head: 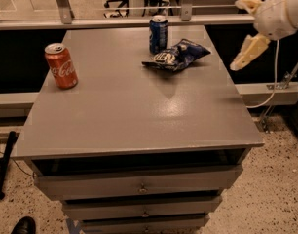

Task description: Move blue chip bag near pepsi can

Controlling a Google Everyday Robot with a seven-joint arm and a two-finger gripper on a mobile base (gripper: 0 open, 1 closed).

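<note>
The blue chip bag (178, 55) lies flat on the grey table (139, 106) at the back, just right of the pepsi can (158, 33), which stands upright; the bag's left end lies right at the can's base. My gripper (247, 29) hangs in the air off the table's right edge, to the right of the bag and apart from it. It is open and empty, with one pale finger (248, 4) up and the other (247, 52) pointing down-left.
A red Coca-Cola can (61, 66) stands upright at the table's left side. The table has drawers (139, 186) below its front edge. A rail (139, 21) runs behind the table. A cable (271, 89) hangs at the right.
</note>
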